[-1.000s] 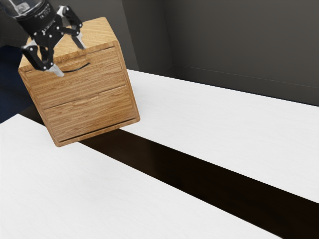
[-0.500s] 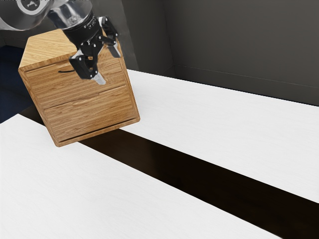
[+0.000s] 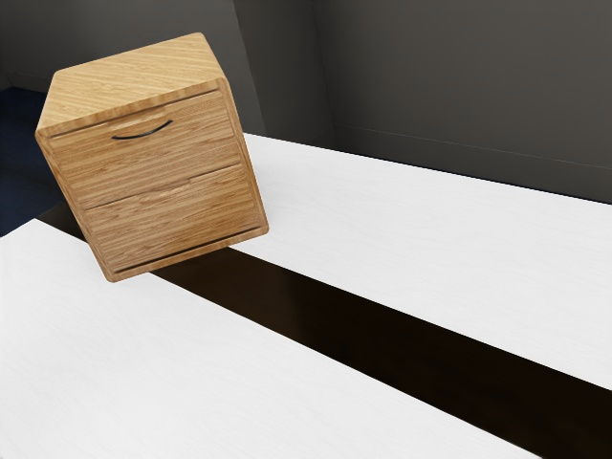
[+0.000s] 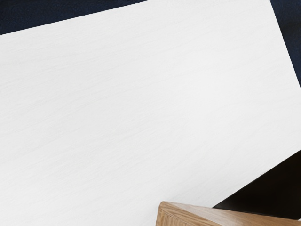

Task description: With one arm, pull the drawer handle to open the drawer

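Note:
A light wooden cabinet (image 3: 153, 163) stands at the exterior view's upper left, straddling the dark gap between two white tabletops. Its top drawer (image 3: 143, 148) carries a thin dark curved handle (image 3: 142, 129). The lower drawer (image 3: 172, 215) has no handle that I can see. Both drawer fronts sit flush with the cabinet face. In the wrist view, a wooden corner of the cabinet (image 4: 225, 215) lies just under my hand, with white tabletop (image 4: 131, 103) beyond it.
Two white tabletops (image 3: 430, 229) are split by a black gap (image 3: 382, 344) running diagonally toward the exterior view's lower right. A dark wall (image 3: 459, 76) stands behind. In the wrist view the table's far edge meets dark blue floor (image 4: 47, 14).
My gripper hung open at the top drawer's handle, swung toward the exterior view's right across the cabinet front, then left the exterior picture. The drawers have not moved.

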Motion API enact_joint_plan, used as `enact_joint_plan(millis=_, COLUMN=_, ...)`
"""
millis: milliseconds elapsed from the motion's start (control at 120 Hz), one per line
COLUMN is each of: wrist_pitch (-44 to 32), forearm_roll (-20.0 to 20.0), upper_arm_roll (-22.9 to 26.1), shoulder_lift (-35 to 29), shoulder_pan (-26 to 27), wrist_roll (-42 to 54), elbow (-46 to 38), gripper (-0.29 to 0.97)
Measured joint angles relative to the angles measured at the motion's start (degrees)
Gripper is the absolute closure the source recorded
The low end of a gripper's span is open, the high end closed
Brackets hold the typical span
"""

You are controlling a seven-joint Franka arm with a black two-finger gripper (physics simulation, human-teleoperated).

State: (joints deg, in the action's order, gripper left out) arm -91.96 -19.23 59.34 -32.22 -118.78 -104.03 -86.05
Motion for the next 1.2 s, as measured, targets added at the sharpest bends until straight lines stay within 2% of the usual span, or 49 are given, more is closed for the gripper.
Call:
enact_joint_plan(millis=50, wrist_pitch=-1.25, forearm_roll=-3.31, upper_arm_roll=2.69, shoulder_lift=-1.44, shoulder_pan=-2.98, wrist_roll=0.21, elbow=-0.26, gripper=0.04)
enact_joint_plan(millis=100, wrist_pitch=-2.4, forearm_roll=-9.28, upper_arm_roll=4.68, shoulder_lift=-6.41, shoulder_pan=-7.93, wrist_roll=0.57, elbow=-0.25, gripper=0.04)
enact_joint_plan(millis=150, wrist_pitch=-3.34, forearm_roll=-14.88, upper_arm_roll=6.03, shoulder_lift=-10.42, shoulder_pan=-10.6, wrist_roll=1.06, elbow=-0.19, gripper=0.04)
enact_joint_plan(millis=250, wrist_pitch=-4.69, forearm_roll=-23.01, upper_arm_roll=6.94, shoulder_lift=-14.46, shoulder_pan=-12.04, wrist_roll=1.9, elbow=-0.11, gripper=0.05)
enact_joint_plan(millis=375, wrist_pitch=-6.81, forearm_roll=-28.81, upper_arm_roll=8.25, shoulder_lift=-15.92, shoulder_pan=-12.35, wrist_roll=2.82, elbow=-0.24, gripper=0.07)
enact_joint_plan(millis=500, wrist_pitch=-10.3, forearm_roll=-31.67, upper_arm_roll=10.92, shoulder_lift=-17.1, shoulder_pan=-13.72, wrist_roll=3.55, elbow=-0.45, gripper=0.08)
enact_joint_plan(millis=717, wrist_pitch=-15.67, forearm_roll=-34.05, upper_arm_roll=12.02, shoulder_lift=-17.65, shoulder_pan=-16.09, wrist_roll=5.03, elbow=-0.33, gripper=0.07)
enact_joint_plan(millis=883, wrist_pitch=-20.08, forearm_roll=-37.66, upper_arm_roll=16.23, shoulder_lift=-17.64, shoulder_pan=-16.7, wrist_roll=6.45, elbow=0.32, gripper=0.07)
enact_joint_plan(millis=1200, wrist_pitch=-25.37, forearm_roll=-38.86, upper_arm_roll=17.93, shoulder_lift=-19.46, shoulder_pan=-19.48, wrist_roll=9.47, elbow=0.64, gripper=0.1)
